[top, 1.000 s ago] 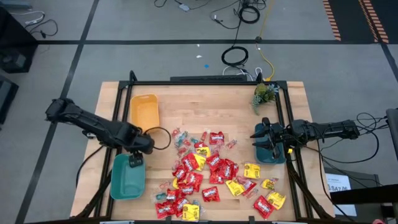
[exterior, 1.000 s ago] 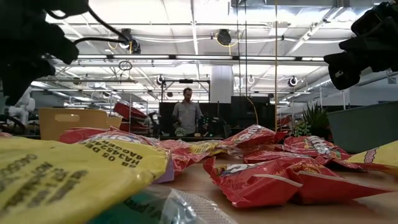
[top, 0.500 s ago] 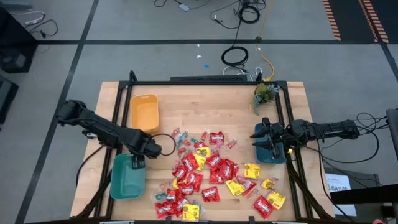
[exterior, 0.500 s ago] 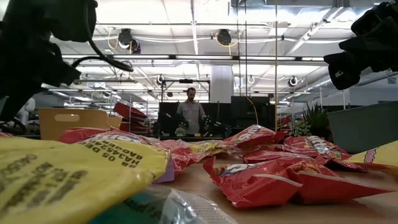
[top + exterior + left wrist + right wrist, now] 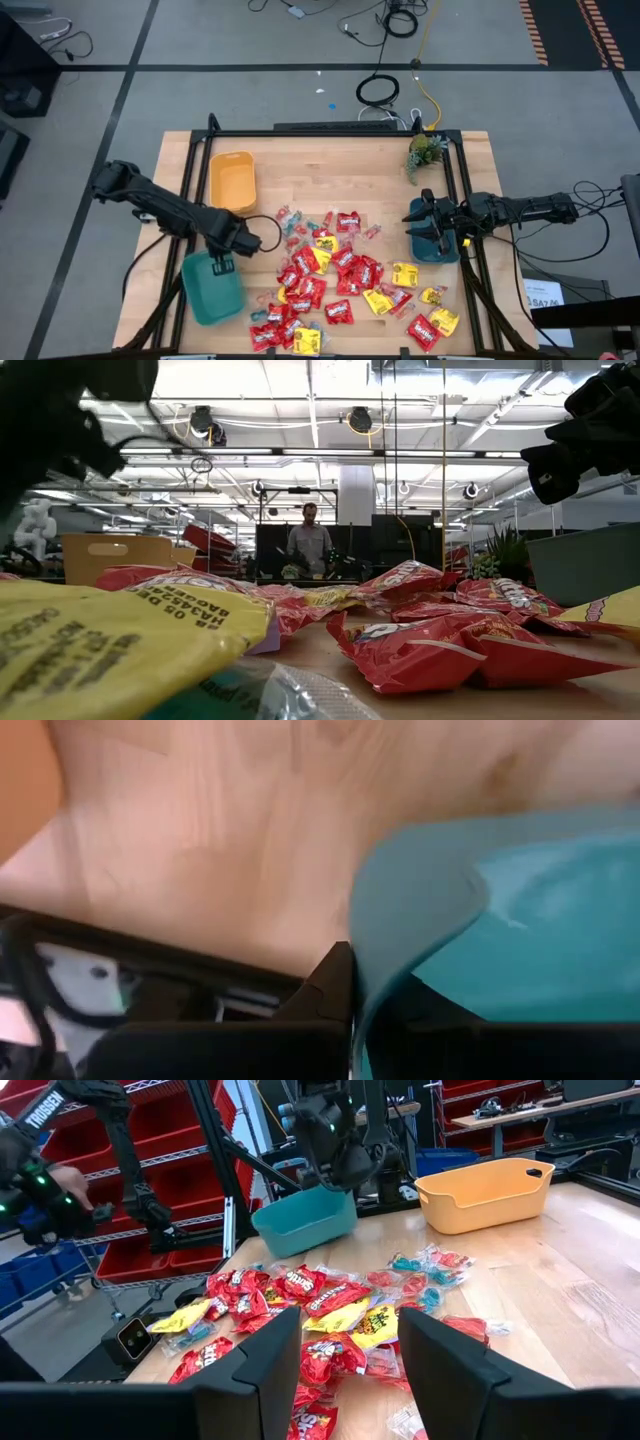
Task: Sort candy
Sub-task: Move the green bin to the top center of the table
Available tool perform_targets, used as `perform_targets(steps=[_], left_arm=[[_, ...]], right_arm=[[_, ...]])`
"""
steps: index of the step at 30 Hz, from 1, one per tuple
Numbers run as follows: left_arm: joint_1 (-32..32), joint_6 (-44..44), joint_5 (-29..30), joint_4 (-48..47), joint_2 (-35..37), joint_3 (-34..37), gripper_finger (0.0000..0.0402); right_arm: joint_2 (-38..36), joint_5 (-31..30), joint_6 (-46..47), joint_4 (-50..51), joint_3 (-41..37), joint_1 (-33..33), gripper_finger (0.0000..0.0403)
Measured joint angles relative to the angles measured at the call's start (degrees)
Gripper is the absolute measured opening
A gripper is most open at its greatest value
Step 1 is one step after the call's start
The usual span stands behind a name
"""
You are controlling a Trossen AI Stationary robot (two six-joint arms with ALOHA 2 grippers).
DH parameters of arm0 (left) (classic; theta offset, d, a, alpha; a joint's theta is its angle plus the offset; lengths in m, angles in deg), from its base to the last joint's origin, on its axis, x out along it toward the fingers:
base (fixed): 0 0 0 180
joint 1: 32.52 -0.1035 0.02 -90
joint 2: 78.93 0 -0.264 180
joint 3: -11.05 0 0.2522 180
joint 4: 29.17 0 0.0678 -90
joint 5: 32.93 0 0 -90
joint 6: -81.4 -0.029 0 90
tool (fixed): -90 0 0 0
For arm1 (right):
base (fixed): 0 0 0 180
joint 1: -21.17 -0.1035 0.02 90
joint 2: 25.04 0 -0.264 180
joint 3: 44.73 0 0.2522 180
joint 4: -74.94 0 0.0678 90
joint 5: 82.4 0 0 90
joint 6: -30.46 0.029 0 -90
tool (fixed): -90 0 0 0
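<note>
High view: the teal bin (image 5: 212, 288) at about eight o'clock on the counter (image 5: 330, 180) has swung askew since a moment ago, because the left end effector (image 5: 224, 262) has closed from wide onto its rim and holds it. I judge the bin is being repositioned, not candy sorted yet. Left arm reaches in from nine o'clock. Right end effector (image 5: 418, 220), at three o'clock, hovers partly open, holding nothing. The candy (image 5: 340, 275) lies heaped toward six o'clock.
</note>
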Motion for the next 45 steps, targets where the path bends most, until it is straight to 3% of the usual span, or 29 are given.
perform_targets(steps=[5,9,13,16,22,28,37,45], left_arm=[[-0.70,-2.52,0.14,-8.29,0.01,-11.00,0.0012],[-3.85,-9.87,0.37,-15.26,0.01,-20.82,0.0011],[-11.56,-19.34,2.87,-14.90,0.11,-29.06,0.0011],[-21.18,-29.32,5.07,-15.10,-2.02,-34.69,0.0010],[-38.93,-52.61,7.14,-14.93,-12.99,-46.78,0.0010],[-48.45,-69.19,9.99,-13.92,-28.89,-60.63,0.0010],[-54.80,-72.74,14.69,-10.80,-47.48,-78.31,0.0010],[-57.43,-74.19,13.83,-9.77,-55.33,-83.63,0.0010]], right_arm=[[0.00,0.01,0.02,0.01,0.00,0.02,0.0160],[0.00,0.00,0.02,0.01,0.00,0.01,0.0160],[0.00,0.02,0.02,0.02,0.00,0.00,0.0160],[-0.01,0.03,0.02,0.00,0.00,0.01,0.0160],[-0.02,0.02,0.02,0.01,0.00,0.00,0.0160],[-0.02,0.02,0.02,0.00,0.00,0.00,0.0160],[-0.02,0.02,0.02,0.00,0.01,0.00,0.0160],[-0.02,0.02,0.02,0.01,0.00,0.01,0.0160]])
